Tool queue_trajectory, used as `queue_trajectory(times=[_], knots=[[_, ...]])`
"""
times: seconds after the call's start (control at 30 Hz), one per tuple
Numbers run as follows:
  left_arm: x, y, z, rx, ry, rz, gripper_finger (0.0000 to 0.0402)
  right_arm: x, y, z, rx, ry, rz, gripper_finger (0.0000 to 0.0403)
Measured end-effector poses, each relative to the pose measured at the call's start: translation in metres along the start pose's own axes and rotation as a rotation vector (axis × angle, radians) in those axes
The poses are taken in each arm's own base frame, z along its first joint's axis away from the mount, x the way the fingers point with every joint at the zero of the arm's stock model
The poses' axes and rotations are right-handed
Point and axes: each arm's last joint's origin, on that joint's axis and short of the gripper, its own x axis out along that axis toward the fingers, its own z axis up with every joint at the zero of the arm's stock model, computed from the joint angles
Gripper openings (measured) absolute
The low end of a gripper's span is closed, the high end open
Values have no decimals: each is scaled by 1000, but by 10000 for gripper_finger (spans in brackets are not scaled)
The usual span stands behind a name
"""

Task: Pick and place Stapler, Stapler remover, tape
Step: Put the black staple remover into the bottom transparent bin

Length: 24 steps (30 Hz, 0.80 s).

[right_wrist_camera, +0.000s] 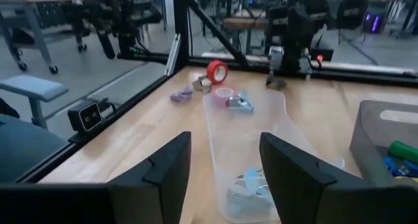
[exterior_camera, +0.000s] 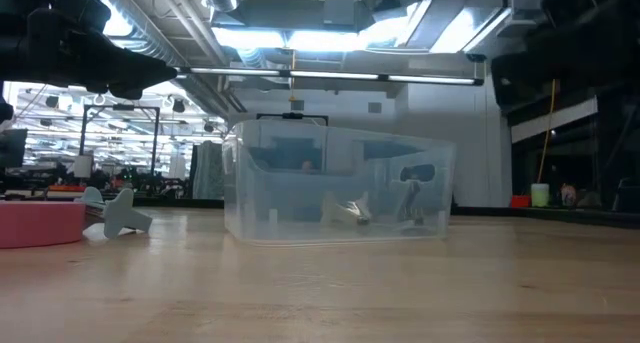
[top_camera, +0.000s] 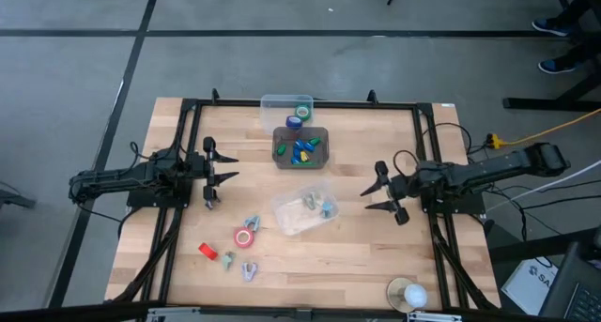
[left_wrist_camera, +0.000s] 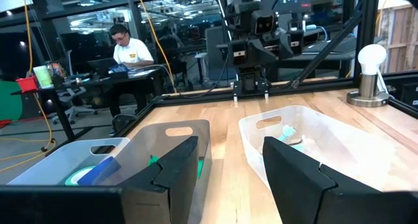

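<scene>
- My left gripper sits at the left-middle of the high view, fingers spread apart, holding and touching nothing.
- My right gripper sits at the right-middle, fingers likewise parted and empty.
- A pink tape roll lies flat at the lower left of centre, its hole facing up.
- A red roll lies just left of it, apart.
- Green and blue rolls sit in the clear bin at the top centre.
- The middle clear bin lies slanted, its long axis running lower left to upper right.
</scene>
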Motion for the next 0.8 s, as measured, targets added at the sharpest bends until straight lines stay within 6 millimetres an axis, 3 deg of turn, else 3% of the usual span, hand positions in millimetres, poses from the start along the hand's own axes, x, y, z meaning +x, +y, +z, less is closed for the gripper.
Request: queue_trajectory(times=[0.23, 0.8], knots=[[0, 0, 0, 0, 0, 0, 169, -15, 2, -16, -17, -80, -7, 188], [0, 0, 0, 0, 0, 0, 169, -35, 0, -10, -95, -135, -96, 188]])
